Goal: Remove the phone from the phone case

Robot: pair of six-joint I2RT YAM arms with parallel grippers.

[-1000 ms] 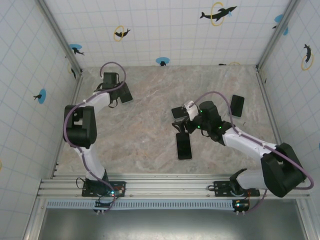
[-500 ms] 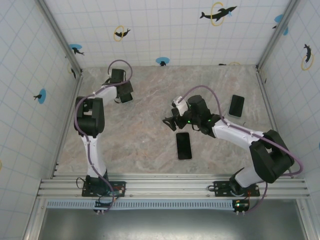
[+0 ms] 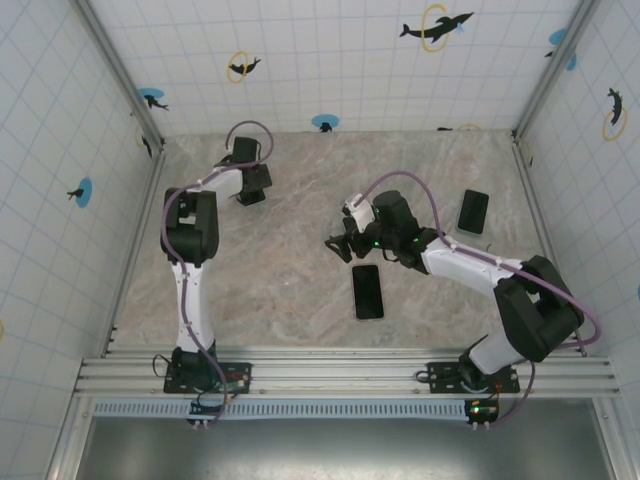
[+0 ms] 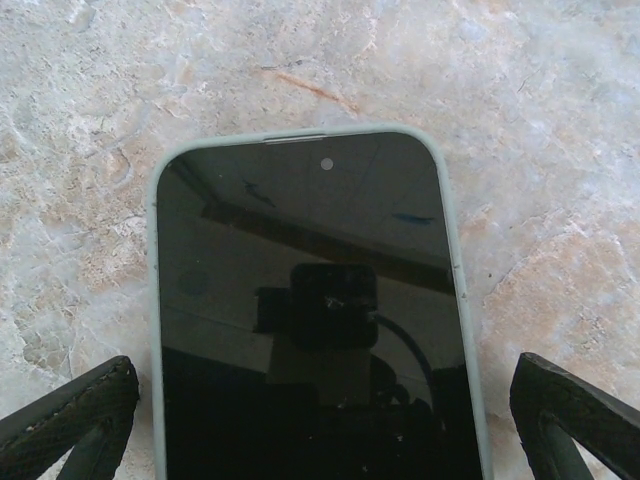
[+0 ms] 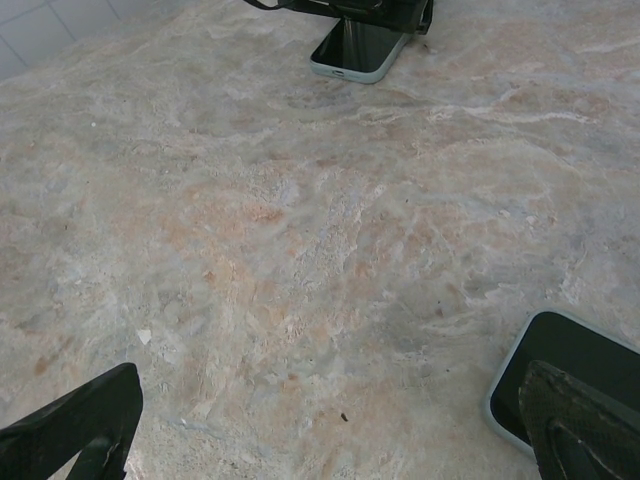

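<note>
Beige marbled stone-pattern table (image 3: pixel 290 270) had three handsets on it. Left arm (image 3: pixel 185 235) reached to the rear-left area, and right arm (image 3: pixel 480 268) reached in toward mid-table.

We took the target to be the black-screened phone (image 4: pixel 310 320) in a pale grey-green soft case (image 4: pixel 152 300). It lay flat, screen up, at the table's rear left, directly under the left claw (image 4: pixel 322 400).

Left claw was spread wide with nothing held. Its black fingers (image 4: pixel 70 420) sat either side of the phone, clear of the case edges.

Key relation: the phone's long axis ran straight away from the wrist, square to the line between the fingers, earpiece end farthest out. The jaws therefore spanned the short width. We judged a straight drop and squeeze would pinch the case sides with no rotation. We couldn't tell finger height above the table.

Right claw (image 3: pixel 340 247) was also wide open and empty, well apart from that phone. A second dark phone (image 3: pixel 367 291) with a pale rim lay just on its near side, and a third dark phone (image 3: pixel 473 211) lay near the right wall.

Left arm was clearly nearer. Right would have to cross over to help peel.
</note>
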